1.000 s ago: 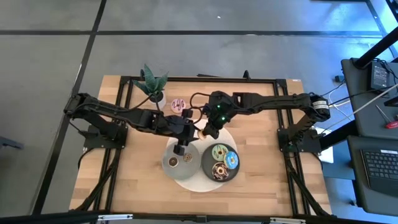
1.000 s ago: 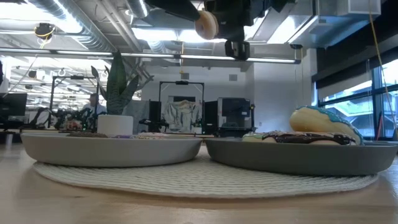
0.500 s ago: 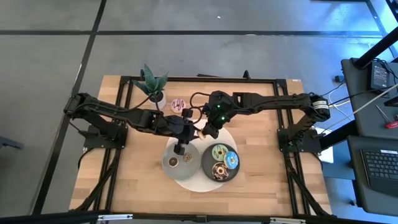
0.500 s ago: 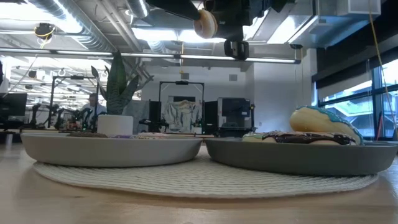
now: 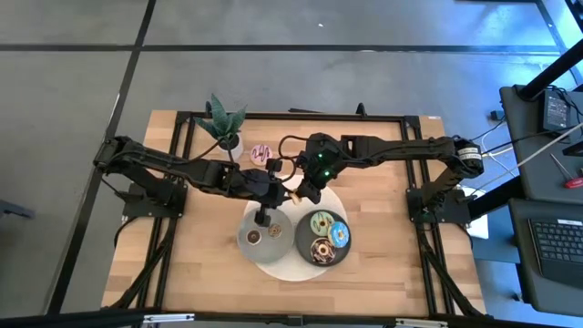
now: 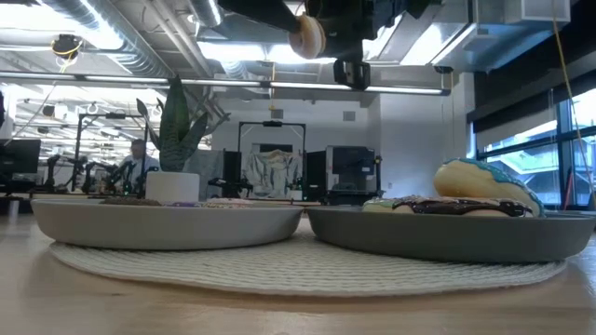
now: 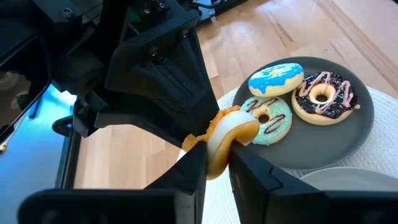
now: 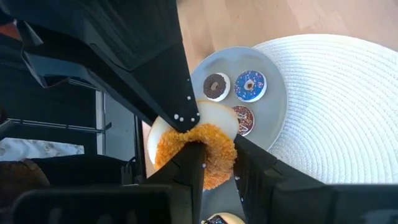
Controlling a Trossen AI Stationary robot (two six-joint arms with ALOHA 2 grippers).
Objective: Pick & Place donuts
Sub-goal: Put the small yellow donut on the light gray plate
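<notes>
2 matte-black jointed arms, black cabling, green indicator lights.

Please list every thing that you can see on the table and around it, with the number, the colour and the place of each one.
wooden table: one, light brown, under everything
round woven mat: one, white, under both plates
grey round plates: two, on the mat; left plate, right plate
large ring donuts: three on the right plate; blue, mint-green, chocolate-brown
small ring donuts: three on the left plate; brown, purple-blue, reddish-brown
pink donut: one, on bare table beside the plant
potted green plant: one, far edge
orange donut: one, in the air above the mat
left gripper, right gripper: both closed on the orange donut
</notes>
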